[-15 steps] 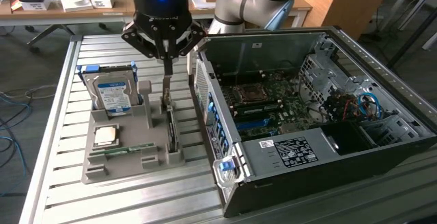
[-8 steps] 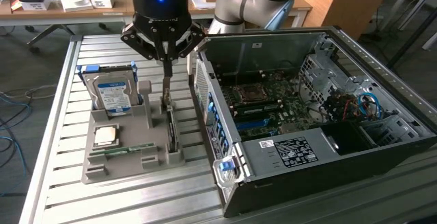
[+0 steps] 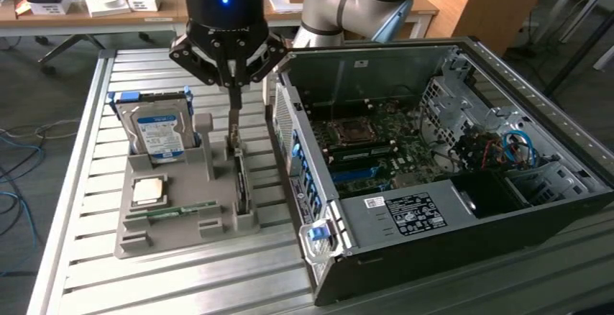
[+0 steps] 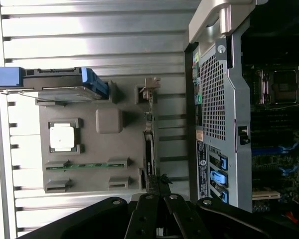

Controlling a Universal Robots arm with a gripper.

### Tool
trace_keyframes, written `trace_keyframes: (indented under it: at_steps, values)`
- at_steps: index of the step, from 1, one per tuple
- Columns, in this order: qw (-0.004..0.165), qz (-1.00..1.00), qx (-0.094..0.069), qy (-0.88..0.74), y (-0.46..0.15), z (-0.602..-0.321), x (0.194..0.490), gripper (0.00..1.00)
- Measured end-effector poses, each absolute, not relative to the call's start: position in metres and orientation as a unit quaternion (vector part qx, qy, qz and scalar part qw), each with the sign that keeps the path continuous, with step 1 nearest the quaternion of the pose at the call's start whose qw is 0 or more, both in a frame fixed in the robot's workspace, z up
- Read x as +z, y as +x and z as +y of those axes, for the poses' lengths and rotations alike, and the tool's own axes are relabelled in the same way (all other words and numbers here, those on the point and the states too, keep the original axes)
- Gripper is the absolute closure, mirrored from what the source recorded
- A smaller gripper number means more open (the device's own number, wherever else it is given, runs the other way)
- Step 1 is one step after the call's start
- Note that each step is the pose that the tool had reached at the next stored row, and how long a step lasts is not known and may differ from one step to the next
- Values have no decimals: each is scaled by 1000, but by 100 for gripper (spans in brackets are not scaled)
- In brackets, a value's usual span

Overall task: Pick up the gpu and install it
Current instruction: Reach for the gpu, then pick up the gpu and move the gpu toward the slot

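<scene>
The gpu [image 3: 241, 182] is a thin dark card standing on edge in a slot of the grey holder [image 3: 206, 178], on the side nearest the computer case. In the wrist view the gpu [image 4: 149, 144] is edge-on along the holder [image 4: 92, 149], with a metal tab at one end. My gripper [image 3: 232, 88] hangs above the card's far end in the exterior view, fingers shut. In the wrist view the gripper [image 4: 159, 191] points at the card's other end. I see nothing held between the fingers, and the card sits in its slot.
The holder also carries a silver hard drive [image 3: 158, 131] with a blue-white label, a square processor [image 3: 149, 190] and a green memory stick [image 3: 172, 212]. The open computer case [image 3: 432, 171] lies close by on the exterior view's right, motherboard [image 3: 384, 142] exposed. Everything rests on a slatted metal table [image 3: 86, 207].
</scene>
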State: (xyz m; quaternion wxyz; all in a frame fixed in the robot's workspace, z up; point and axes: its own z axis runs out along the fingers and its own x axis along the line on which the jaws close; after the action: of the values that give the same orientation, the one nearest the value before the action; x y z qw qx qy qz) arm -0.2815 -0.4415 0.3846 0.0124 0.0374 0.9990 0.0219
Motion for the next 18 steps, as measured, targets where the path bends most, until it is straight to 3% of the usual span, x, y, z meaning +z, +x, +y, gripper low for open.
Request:
trace_keyframes:
  at_steps: [18]
  values:
    - [12,999,22,37,-282,-441,383,89]
